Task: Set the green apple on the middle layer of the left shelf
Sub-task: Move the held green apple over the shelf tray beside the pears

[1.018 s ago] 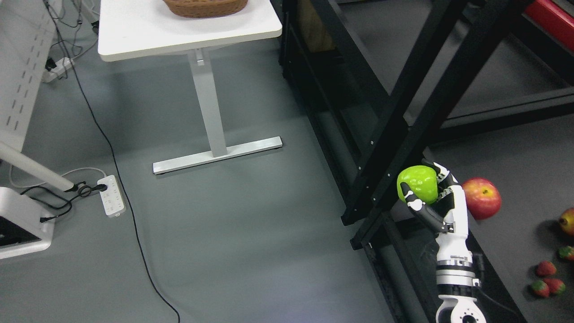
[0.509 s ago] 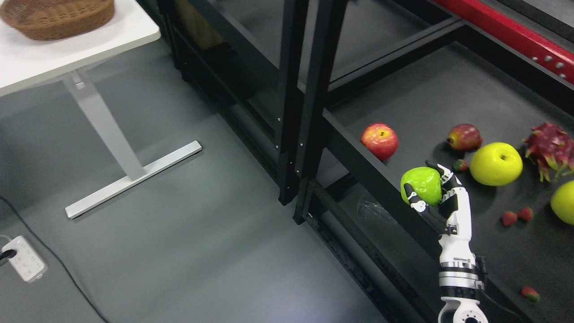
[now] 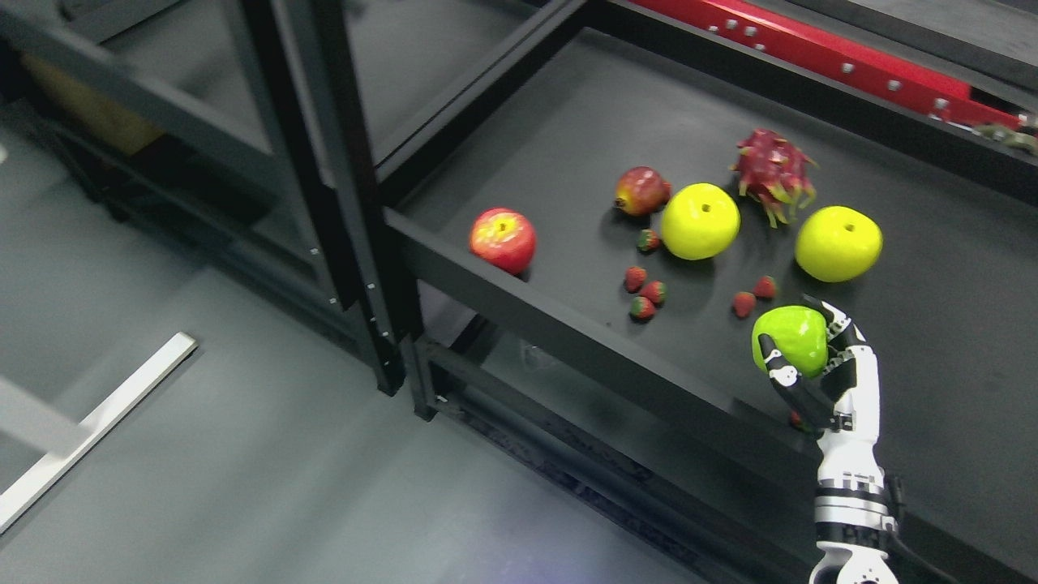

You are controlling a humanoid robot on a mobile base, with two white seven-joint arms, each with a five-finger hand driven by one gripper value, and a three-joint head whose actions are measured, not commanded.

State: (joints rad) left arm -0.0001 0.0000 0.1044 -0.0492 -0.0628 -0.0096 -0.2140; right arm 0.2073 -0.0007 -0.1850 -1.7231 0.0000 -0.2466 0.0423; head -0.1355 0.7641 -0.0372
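— Shelf contents? 
— On the black metal shelf board [image 3: 957, 243]: round red apple [image 3: 503, 240] at the left front edge; spiky magenta dragon fruit [image 3: 770, 172] at the back; two round yellow apples [image 3: 700, 221] before it.
— Hand? 
— The white-and-black right hand [image 3: 811, 365], above the board's front, right of the apples.

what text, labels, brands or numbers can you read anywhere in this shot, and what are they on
None: no readable writing shows anywhere.
The green apple in the right hand carries no sticker or label.
The red beam shows only bolts, no lettering.
The shelf and its fruit are unmarked.
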